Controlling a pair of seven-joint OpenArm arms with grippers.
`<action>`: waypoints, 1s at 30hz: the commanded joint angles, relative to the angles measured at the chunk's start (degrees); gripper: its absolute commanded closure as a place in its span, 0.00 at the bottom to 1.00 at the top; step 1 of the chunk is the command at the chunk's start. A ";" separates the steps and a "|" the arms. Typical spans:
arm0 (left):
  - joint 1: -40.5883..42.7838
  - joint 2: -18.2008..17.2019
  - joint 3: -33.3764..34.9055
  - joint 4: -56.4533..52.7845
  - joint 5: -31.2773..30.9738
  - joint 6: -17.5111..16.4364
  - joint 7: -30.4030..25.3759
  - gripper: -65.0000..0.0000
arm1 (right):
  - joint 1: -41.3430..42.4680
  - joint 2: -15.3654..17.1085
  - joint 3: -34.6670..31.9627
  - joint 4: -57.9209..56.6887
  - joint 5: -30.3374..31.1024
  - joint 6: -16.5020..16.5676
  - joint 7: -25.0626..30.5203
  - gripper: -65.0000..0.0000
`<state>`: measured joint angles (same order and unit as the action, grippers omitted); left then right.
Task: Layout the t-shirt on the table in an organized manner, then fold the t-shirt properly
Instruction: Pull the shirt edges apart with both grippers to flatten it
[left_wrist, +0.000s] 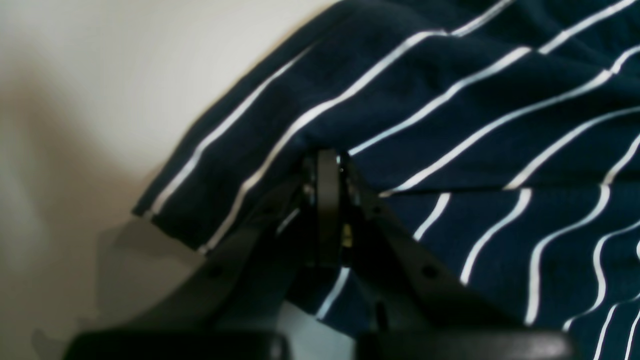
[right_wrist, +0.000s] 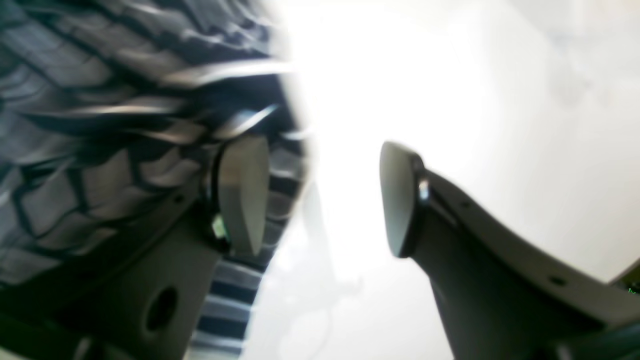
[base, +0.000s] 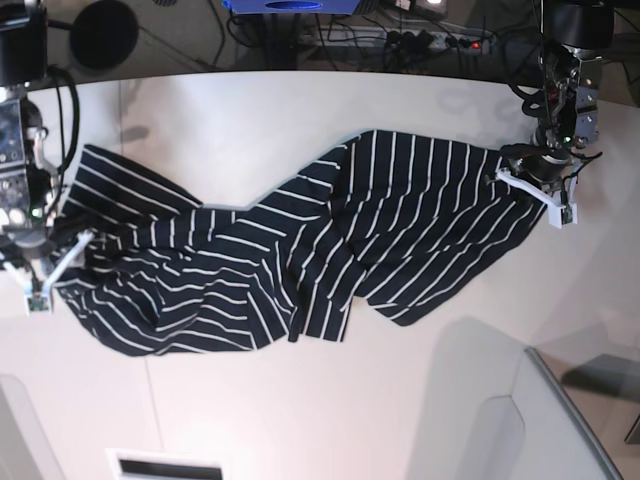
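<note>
Basically t-shirt (base: 300, 245) soft, limp, light, rumpled across bench (base: 300, 420); left gripper (left_wrist: 327, 165) fingers pinched on hem near far edge, right gripper (right_wrist: 320, 200) fingers apart, empty; grab hem corners

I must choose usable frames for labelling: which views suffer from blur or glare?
Right wrist view: strong white glare over the off-white table, dark striped cloth t-shirt smeared by blur. Left wrist view: mildly soft, stripes legible. Base view: sharp, evenly lit.
</note>
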<state>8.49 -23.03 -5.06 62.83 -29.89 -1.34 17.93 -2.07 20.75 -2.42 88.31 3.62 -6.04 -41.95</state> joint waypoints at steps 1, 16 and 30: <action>0.87 -0.40 0.18 -0.37 1.10 1.65 5.06 1.00 | -0.53 0.21 0.35 5.01 -0.58 -0.24 0.68 0.50; 1.22 -0.40 0.18 -0.37 1.10 1.65 5.06 1.00 | 10.20 -3.92 0.44 -6.69 -0.50 5.12 -0.38 0.50; 4.12 -0.23 0.09 7.19 0.83 1.65 5.32 1.00 | 3.16 -3.74 0.53 -22.95 -0.58 6.79 2.09 0.51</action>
<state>12.80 -22.85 -5.06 69.87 -29.17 0.05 21.19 1.43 16.67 -1.96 65.93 2.63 -0.12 -35.88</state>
